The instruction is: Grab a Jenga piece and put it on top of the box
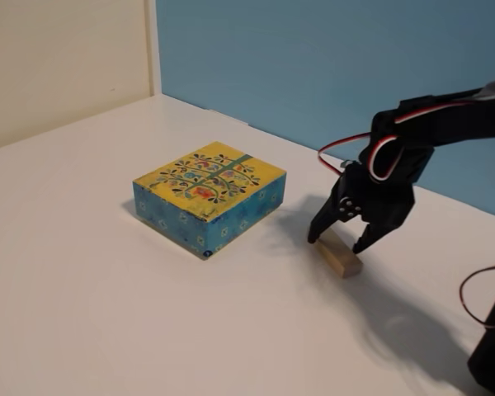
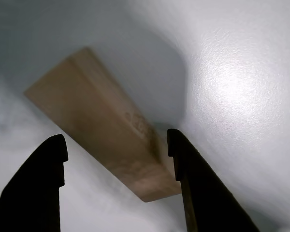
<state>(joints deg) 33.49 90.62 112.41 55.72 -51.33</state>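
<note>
Jenga piece (image 1: 341, 255) lies on the surface between the open jaws, set askew in the wrist view; closing may twist it away, far from the box (image 1: 209, 195).

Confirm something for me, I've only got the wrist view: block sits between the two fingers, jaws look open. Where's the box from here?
Observer: In the fixed view the box sits left of the gripper, apart from the Jenga piece.
Operator: Is the piece lifted?
Observer: No, it lies flat on the white table; the fingers straddle its far end.
Operator: Box top free?
Observer: Yes, nothing rests on its yellow patterned top.
</note>
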